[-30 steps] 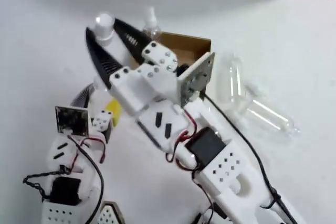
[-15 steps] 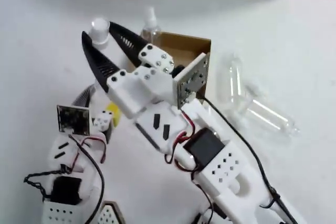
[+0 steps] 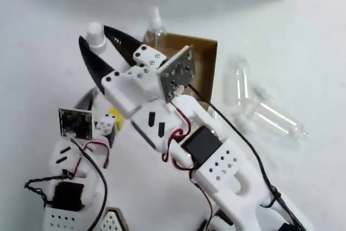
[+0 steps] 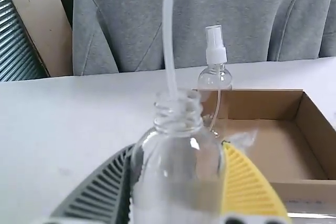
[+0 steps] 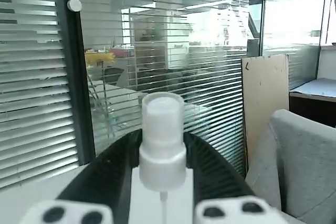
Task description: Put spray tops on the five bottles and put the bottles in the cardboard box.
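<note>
My right gripper (image 3: 93, 40) is shut on a white spray top (image 3: 95, 30), held high left of the cardboard box (image 3: 201, 52). In the right wrist view the spray top (image 5: 161, 139) stands upright between black fingers (image 5: 105, 182). Its thin tube (image 4: 169, 30) hangs down into the open neck of a clear bottle (image 4: 177, 145). My left gripper (image 4: 176, 195) is shut on that bottle with its grey and yellow fingers. In the high view the left gripper (image 3: 111, 114) sits low under the right arm. A bottle with a spray top (image 3: 155, 24) stands at the box's far edge.
Two clear bottles (image 3: 243, 87) (image 3: 278, 120) without tops lie on the white table right of the box. The box interior (image 4: 262, 140) is open. A grey upholstered seat back (image 4: 210, 14) runs behind the table's far edge.
My right gripper has shifted left with the spray top and its wrist has turned. The left arm has stayed in place.
</note>
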Action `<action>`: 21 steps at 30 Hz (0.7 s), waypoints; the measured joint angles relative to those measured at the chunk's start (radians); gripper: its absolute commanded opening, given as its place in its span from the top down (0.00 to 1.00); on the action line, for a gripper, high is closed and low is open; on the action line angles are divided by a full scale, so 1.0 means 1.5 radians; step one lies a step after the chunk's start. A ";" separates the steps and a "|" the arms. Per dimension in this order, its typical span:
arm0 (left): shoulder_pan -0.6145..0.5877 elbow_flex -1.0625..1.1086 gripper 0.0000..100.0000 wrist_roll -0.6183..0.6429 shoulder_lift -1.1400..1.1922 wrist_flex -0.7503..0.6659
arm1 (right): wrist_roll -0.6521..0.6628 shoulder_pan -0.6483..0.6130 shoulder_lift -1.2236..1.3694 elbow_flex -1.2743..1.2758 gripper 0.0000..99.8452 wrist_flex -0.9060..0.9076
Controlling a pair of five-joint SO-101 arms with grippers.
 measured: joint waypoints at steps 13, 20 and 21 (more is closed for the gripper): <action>0.000 0.000 0.98 0.000 0.000 0.000 | 0.002 0.001 0.005 -0.040 0.98 0.107; 0.000 0.000 0.98 0.000 0.000 0.000 | 0.002 0.000 0.059 -0.083 0.98 0.167; 0.000 0.000 0.98 0.000 0.000 0.000 | 0.002 0.000 0.071 -0.086 0.98 0.167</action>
